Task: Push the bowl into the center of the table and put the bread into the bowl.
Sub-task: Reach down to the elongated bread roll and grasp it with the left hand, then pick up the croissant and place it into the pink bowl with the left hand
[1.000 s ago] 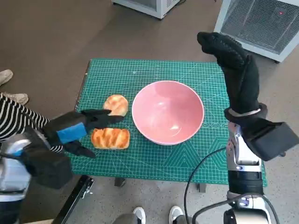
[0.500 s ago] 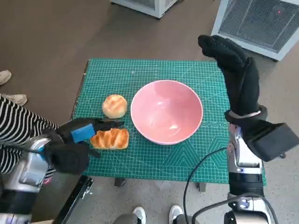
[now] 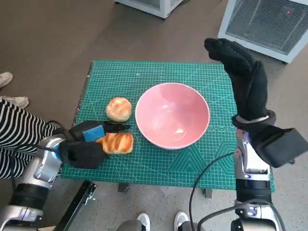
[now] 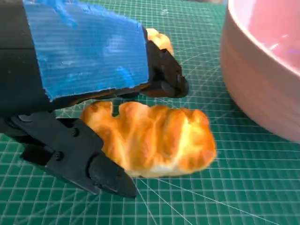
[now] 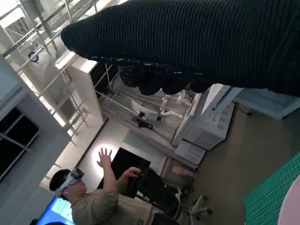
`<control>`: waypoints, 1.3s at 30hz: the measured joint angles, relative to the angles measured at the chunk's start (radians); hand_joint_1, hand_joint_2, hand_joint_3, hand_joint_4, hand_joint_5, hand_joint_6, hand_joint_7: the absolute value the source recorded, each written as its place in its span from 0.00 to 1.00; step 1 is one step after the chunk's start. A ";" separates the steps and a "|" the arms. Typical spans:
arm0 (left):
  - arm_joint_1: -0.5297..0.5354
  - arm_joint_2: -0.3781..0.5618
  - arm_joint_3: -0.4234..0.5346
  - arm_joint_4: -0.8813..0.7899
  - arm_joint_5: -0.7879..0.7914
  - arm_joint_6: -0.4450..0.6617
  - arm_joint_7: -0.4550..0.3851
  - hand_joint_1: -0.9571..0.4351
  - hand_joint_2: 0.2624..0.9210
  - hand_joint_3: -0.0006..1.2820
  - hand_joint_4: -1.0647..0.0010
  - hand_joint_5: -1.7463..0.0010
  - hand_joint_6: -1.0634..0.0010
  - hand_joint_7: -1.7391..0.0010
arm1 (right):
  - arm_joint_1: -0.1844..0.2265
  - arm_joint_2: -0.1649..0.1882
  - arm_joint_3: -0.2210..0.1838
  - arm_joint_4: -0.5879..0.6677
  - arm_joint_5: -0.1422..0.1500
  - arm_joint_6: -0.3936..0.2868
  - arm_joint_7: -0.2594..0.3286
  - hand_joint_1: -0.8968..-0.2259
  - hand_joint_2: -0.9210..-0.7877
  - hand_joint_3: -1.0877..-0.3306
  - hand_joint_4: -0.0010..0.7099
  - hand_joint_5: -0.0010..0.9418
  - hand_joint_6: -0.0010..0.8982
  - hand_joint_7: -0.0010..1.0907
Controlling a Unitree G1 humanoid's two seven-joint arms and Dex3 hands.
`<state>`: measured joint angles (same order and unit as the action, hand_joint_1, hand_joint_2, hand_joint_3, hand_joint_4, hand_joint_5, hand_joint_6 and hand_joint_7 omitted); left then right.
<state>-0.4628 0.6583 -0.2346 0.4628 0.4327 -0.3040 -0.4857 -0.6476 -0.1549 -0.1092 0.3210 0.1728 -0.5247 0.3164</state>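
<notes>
A pink bowl (image 3: 173, 115) (image 4: 267, 65) stands near the middle of the green mat (image 3: 159, 72). Left of it lie two breads: a round bun (image 3: 118, 109) and a ridged golden loaf (image 3: 115, 143) (image 4: 154, 138). My left hand (image 3: 87, 141) (image 4: 79, 93) is down at the loaf, its fingers (image 4: 161, 77) spread on either side of it without closing. My right hand (image 3: 243, 72) (image 5: 197, 42) is raised high beside the bowl's right rim, fingers extended, holding nothing.
The table's left edge (image 3: 82, 103) runs just beside my left hand. A person's striped sleeve (image 3: 19, 130) and a shoe (image 3: 6, 78) are at the left. White appliances (image 3: 269, 24) stand on the floor beyond the table. In the right wrist view sits a person (image 5: 98, 201) wearing a headset.
My left hand has swung in and lowered from above the bun to straddle the ridged loaf. Bowl, breads and right hand have stayed put.
</notes>
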 measured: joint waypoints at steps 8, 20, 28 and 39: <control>-0.002 0.000 -0.018 -0.002 0.027 0.023 0.029 0.67 0.94 0.02 0.25 0.53 0.40 0.48 | 0.001 0.000 0.000 0.000 0.002 0.000 0.000 0.17 0.00 0.49 0.25 0.01 0.00 0.54; 0.022 0.021 -0.005 -0.090 0.029 0.004 0.052 0.69 0.97 0.02 0.23 0.42 0.37 0.35 | 0.001 0.001 0.000 0.000 0.004 0.000 0.000 0.16 0.00 0.49 0.25 0.01 0.00 0.53; 0.081 0.047 0.073 -0.229 -0.037 -0.007 0.048 0.69 0.97 0.02 0.22 0.42 0.37 0.36 | 0.001 0.001 0.000 0.000 0.012 0.000 0.000 0.18 0.00 0.49 0.25 0.00 0.00 0.53; 0.061 0.031 0.208 -0.409 -0.174 -0.053 0.084 0.69 0.97 0.01 0.21 0.43 0.36 0.36 | 0.001 0.002 0.003 0.003 0.012 0.001 0.000 0.19 0.00 0.49 0.25 0.00 0.00 0.53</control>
<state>-0.4015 0.6892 -0.0263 0.0539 0.2592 -0.3571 -0.4018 -0.6464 -0.1528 -0.1057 0.3245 0.1853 -0.5236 0.3163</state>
